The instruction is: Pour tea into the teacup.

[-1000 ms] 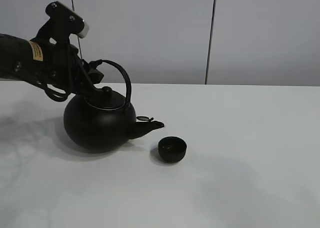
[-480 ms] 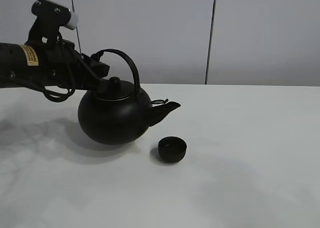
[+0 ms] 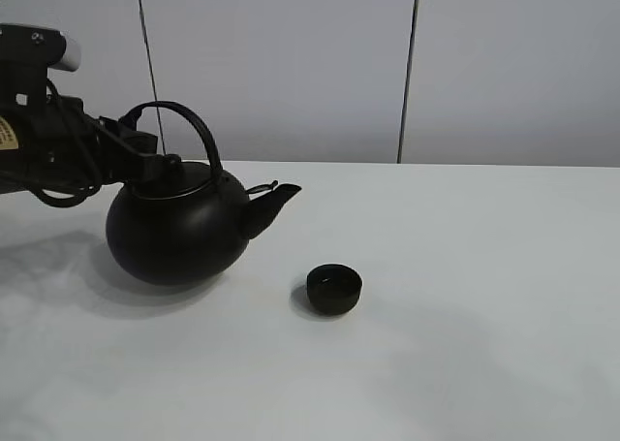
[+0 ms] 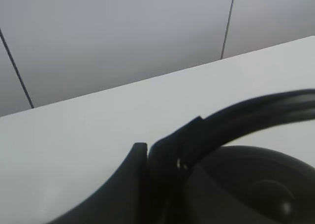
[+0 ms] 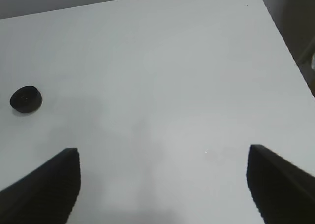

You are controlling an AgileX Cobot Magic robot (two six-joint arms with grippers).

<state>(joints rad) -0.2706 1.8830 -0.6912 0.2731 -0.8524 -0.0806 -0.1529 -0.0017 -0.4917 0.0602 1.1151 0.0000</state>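
Leftward and level again, the kettle (image 3: 174,233) sits clear of the teacup (image 3: 334,289); left jaws clamp its handle (image 3: 184,121) for control; right jaws idle apart.

The big black kettle (image 3: 177,228) fills the left of the frame. The small teacup (image 3: 334,289) sits low in the middle, apart from it. The table (image 3: 484,296) on the right looks bare, with room to pass.

A lab-like test bench: bare white table (image 3: 465,267), plain grey wall panels (image 3: 291,63)
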